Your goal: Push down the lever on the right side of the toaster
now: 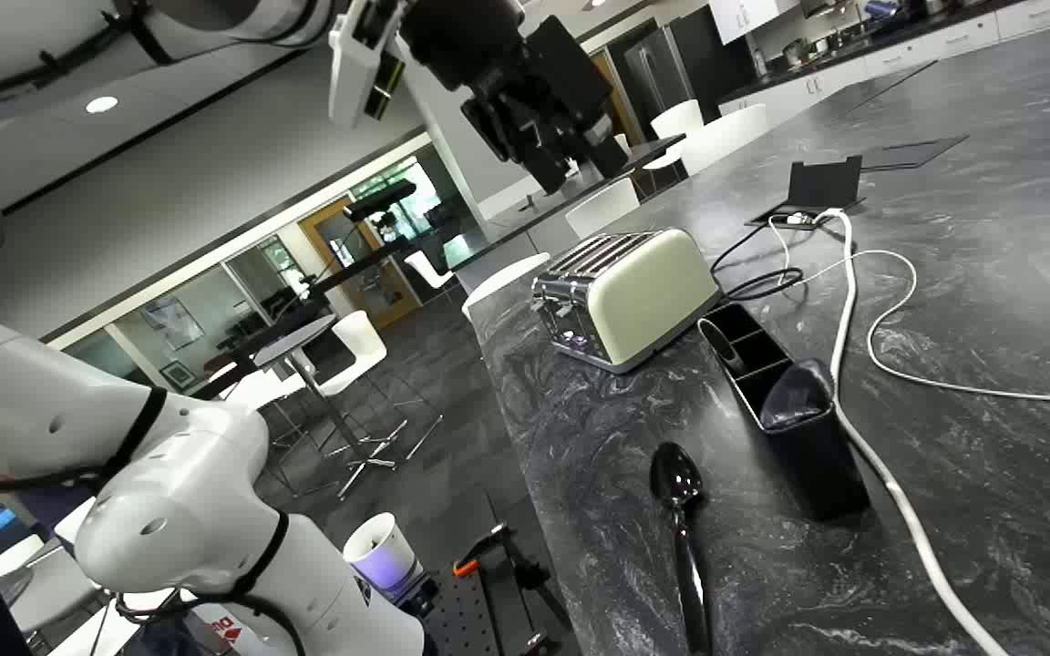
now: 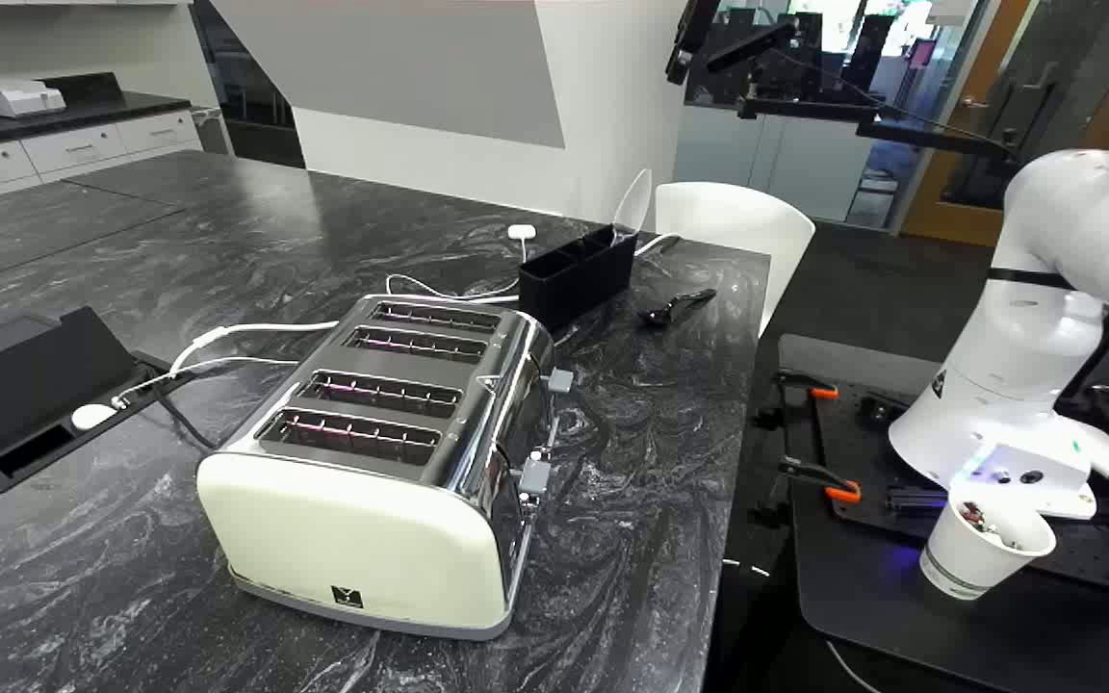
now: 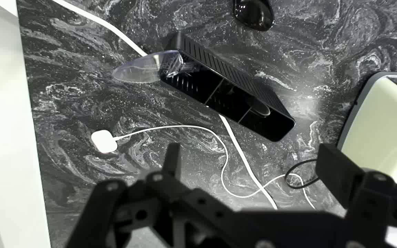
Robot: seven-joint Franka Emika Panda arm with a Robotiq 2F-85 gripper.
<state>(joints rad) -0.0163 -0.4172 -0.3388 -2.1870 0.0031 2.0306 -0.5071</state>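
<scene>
While the tool [image 3: 250,158] hangs above the bench [image 3: 71,172], its two black fingers [image 3: 173,158] stand well apart. Lower down, apart from the fingers, the toaster [image 2: 362,515] sits upright on the bench; in the wrist view only part of its cream side shows, at the right edge. In an exterior view it is near and left of the middle, with four slots on top and two grey levers [image 2: 535,476] on its right face.

Near the toaster, with a gap between, is a black holder [image 1: 812,465] with three compartments, and a clear plastic piece [image 3: 138,69] leans out of its left one in the wrist view. A black spoon [image 1: 678,487] lies in an exterior view left of the holder, nearer than the toaster. A thick white cord [image 1: 844,314] runs past the holder's right, while a thin white cord [image 3: 184,126] ends in a small white square piece [image 3: 104,141]. Farther off in an exterior view a black flap [image 1: 824,184] stands raised.

The white arm [image 2: 1007,337] rises on the right in an exterior view, a white cup [image 2: 964,563] in front of its base.
</scene>
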